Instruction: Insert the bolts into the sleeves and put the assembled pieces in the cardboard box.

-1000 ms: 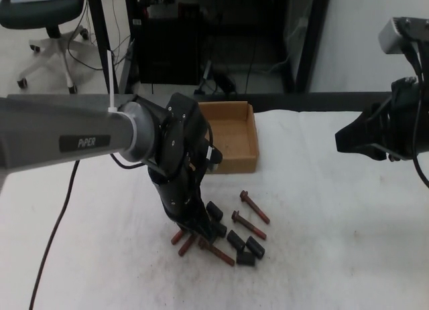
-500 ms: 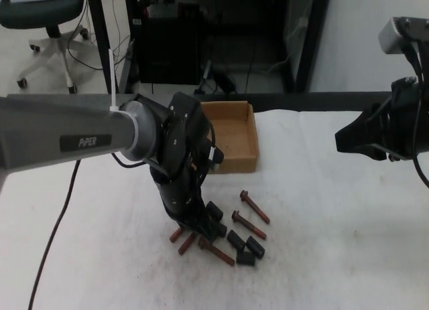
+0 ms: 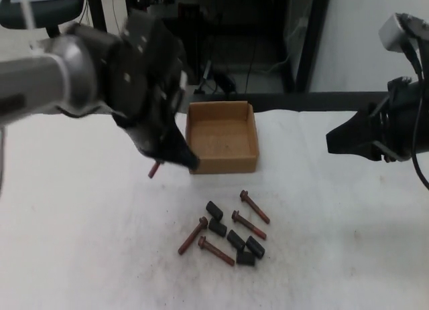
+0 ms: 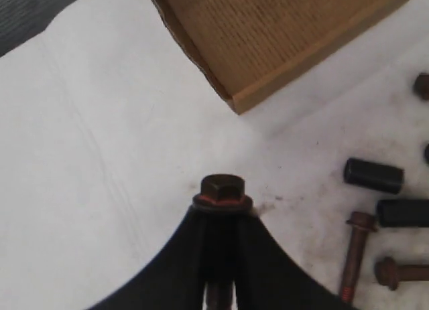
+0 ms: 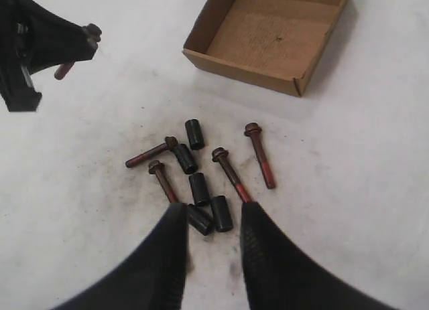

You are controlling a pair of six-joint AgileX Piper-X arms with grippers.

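The left gripper [image 4: 221, 213] is clamped on a bolt [image 4: 222, 189], raised above the bench [image 3: 80, 243] just off the box's [image 3: 224, 164] near left corner, head toward the box and threaded end pointing away. The right gripper [image 5: 211, 256] hangs over the bench's right side, jaws apart on nothing. Four loose bolts [image 3: 249, 224] and five black sleeves [image 3: 235, 240] lie scattered together mid-bench, between the box and the near edge. The box, toward the far edge, has nothing in it. The bolts look like rusty steel: stiff, dense for their bulk, rough enough not to slip, though the round shanks would roll. Hold just under the head, as here, so the threaded end stays free. The sleeves are short, hard tubes. They should be pinched across the outside with one end left open. In the left wrist view the jaws hide the shank. In the high view the gripper is blurred and covers the head. Whether the sleeves are bored right through seems likely but cannot be made out.
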